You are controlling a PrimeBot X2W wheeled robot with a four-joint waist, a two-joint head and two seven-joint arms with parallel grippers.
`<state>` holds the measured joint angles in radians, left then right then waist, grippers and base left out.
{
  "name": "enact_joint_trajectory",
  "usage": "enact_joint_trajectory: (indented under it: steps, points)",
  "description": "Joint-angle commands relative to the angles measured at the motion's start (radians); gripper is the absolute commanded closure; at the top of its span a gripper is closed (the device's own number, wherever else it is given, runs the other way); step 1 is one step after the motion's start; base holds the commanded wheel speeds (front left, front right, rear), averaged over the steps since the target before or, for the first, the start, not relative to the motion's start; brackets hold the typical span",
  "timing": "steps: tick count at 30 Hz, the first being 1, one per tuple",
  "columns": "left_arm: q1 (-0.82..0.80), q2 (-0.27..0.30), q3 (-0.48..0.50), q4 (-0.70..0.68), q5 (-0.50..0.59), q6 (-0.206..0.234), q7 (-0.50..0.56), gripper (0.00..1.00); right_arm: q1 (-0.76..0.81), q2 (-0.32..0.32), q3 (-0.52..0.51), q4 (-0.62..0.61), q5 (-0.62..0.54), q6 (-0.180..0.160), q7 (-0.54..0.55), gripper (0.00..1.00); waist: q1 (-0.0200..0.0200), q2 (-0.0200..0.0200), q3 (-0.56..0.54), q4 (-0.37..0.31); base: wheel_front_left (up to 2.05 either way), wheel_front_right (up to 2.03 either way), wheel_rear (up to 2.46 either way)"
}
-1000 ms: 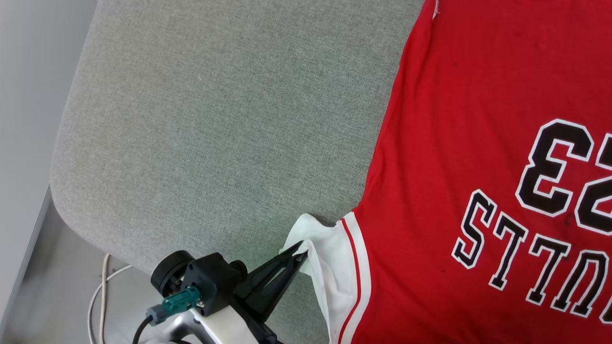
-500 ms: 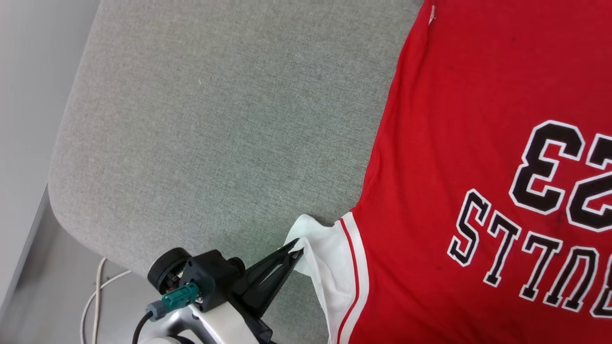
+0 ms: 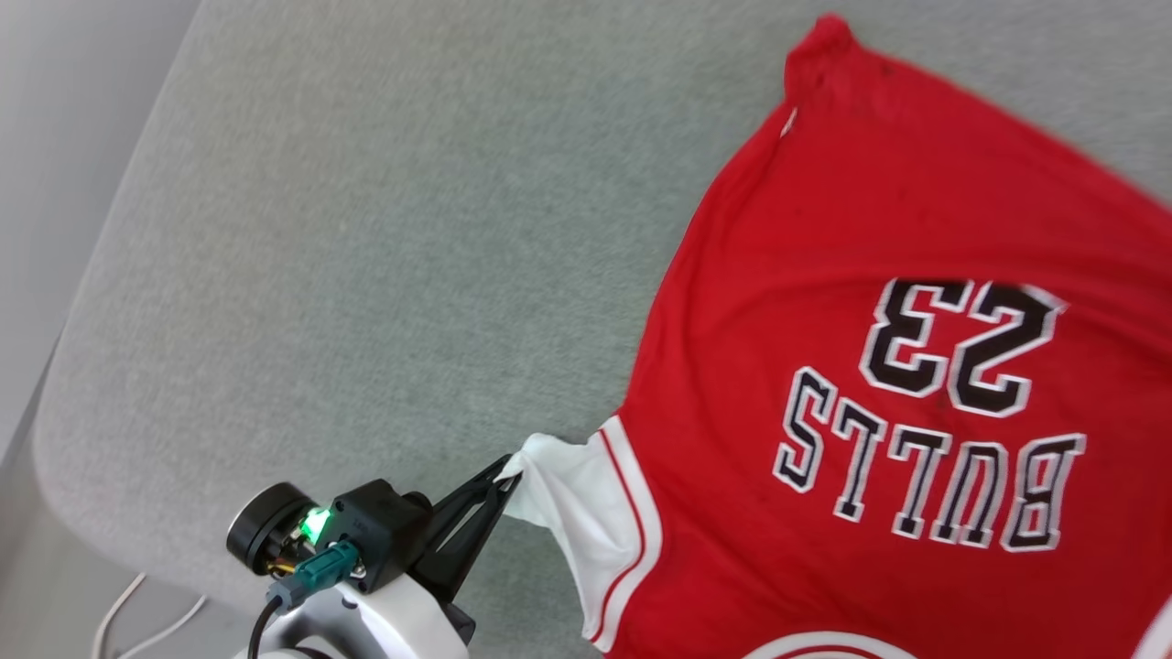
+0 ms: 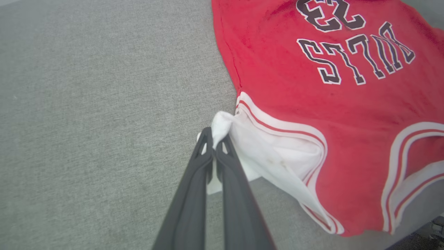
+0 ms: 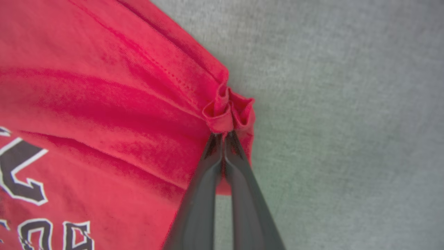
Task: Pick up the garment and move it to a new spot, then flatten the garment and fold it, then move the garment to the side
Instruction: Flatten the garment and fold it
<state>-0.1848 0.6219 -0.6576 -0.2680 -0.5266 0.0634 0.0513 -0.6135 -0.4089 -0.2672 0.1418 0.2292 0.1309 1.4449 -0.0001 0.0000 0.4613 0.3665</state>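
Note:
The garment [image 3: 806, 229] is a red jersey with a black "BULLS" and "23" print, lying spread on a grey fabric surface [image 3: 366, 229] at the right of the head view. My left gripper [image 3: 506, 469] is shut on its white side-panel corner [image 4: 222, 125], pulling that corner out to a point. In the right wrist view my right gripper [image 5: 223, 134] is shut on a bunched red corner of the garment [image 5: 225, 111]. The fabric there folds into ridges running away from the pinch. The garment's far red corner [image 3: 819, 41] looks gathered in the head view.
The grey surface has a rounded edge at the left and lower left [image 3: 82, 394]. Beyond it lies pale floor with a white cable [image 3: 137, 622]. Bare grey fabric stretches left of the garment.
The head camera has shifted, bringing more of the garment and its gathered far corner into the picture. My left gripper still holds the white corner.

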Motion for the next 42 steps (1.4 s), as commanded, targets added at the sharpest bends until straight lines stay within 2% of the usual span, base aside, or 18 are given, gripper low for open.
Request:
enact_joint_trajectory:
  steps: [1,13,22,23,30,35,37,42]
  points:
    - [0.005,0.004,0.005,0.001,-0.005,0.004,0.001,1.0,0.049,0.004,0.001,0.016,0.005,0.0,0.007,1.0,0.0001,0.0,-0.055,-0.053,0.0,0.0,0.0]
    - [0.104,0.03,0.039,0.038,-0.06,0.058,-0.012,1.0,0.376,0.022,0.044,-0.128,0.171,0.0,-0.046,1.0,0.0001,0.0,-0.217,-0.2,0.0,0.0,0.0]
    - [0.152,0.027,0.044,0.059,-0.086,0.08,-0.029,1.0,0.604,0.046,0.012,-0.212,0.243,0.0,-0.086,1.0,0.0001,0.0,-0.303,-0.261,0.0,0.0,0.0]
    - [0.166,0.028,0.044,0.063,-0.094,0.086,-0.031,1.0,0.677,0.058,0.008,-0.225,0.254,0.0,-0.094,1.0,0.0001,0.0,-0.322,-0.271,0.0,0.0,0.0]
    - [0.18,0.026,0.041,0.062,-0.102,0.086,-0.039,1.0,0.783,0.081,-0.001,-0.213,0.259,0.0,-0.142,1.0,0.0001,0.0,-0.343,-0.275,0.0,0.0,0.0]
    - [0.181,0.031,0.04,0.055,-0.102,0.087,-0.04,1.0,0.78,0.082,0.002,-0.204,0.269,0.0,-0.179,1.0,0.0001,0.0,-0.342,-0.272,0.0,0.0,0.0]
    - [0.178,0.033,0.04,0.052,-0.102,0.086,-0.041,1.0,0.762,0.071,-0.002,-0.2,0.258,0.0,-0.198,0.0,0.0001,0.0,-0.338,-0.268,0.0,0.0,0.0]
    - [0.158,0.034,0.035,0.047,-0.096,0.078,-0.037,1.0,0.702,0.055,0.02,-0.231,0.298,0.0,-0.208,0.0,0.0001,0.0,-0.328,-0.247,0.0,0.0,0.0]
